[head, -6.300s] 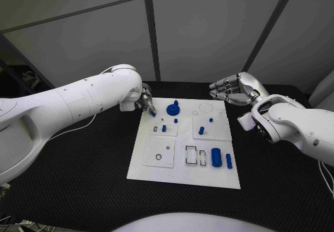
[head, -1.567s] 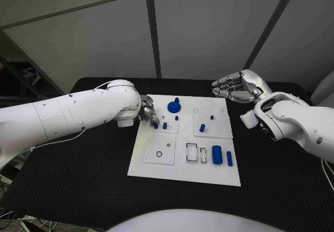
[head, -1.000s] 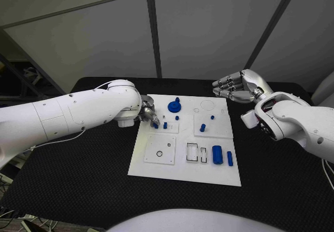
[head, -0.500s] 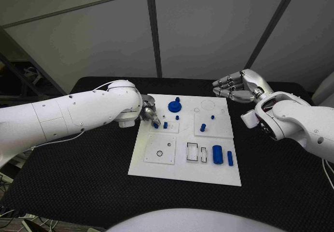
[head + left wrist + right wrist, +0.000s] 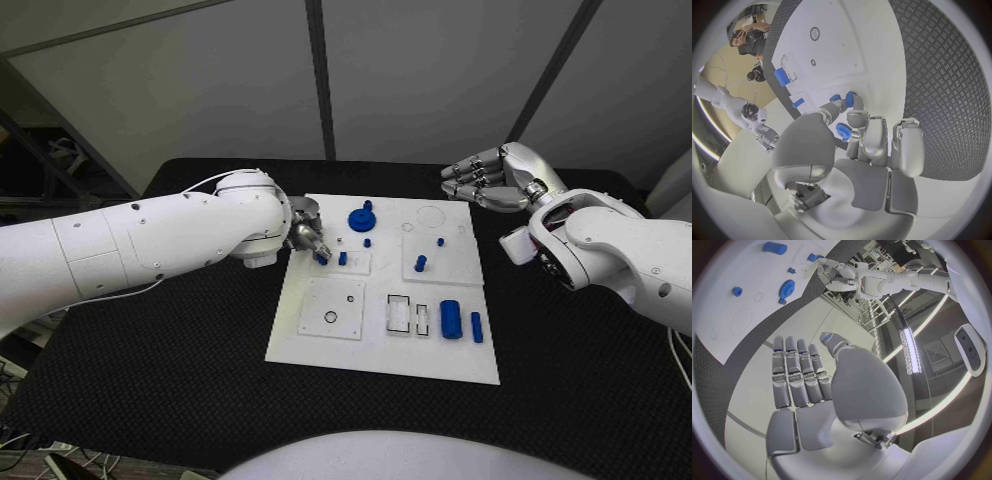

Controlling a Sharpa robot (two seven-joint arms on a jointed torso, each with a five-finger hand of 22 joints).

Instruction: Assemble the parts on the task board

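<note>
Fingers [image 5: 856, 117] pinch small blue peg [image 5: 849, 98].

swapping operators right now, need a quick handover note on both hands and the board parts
Left hand: pinches a small blue peg at the near-left of the small upper-left plate on the white task board, beside another small blue peg standing there.
Right hand: holds nothing, fingers loosely curled, above the table beyond the board's far right corner.
Board: blue gear at the far edge; large blue cylinder and slim blue bar lie loose near the rectangular slots.
Left: seat the held peg, then the loose pieces.
</note>
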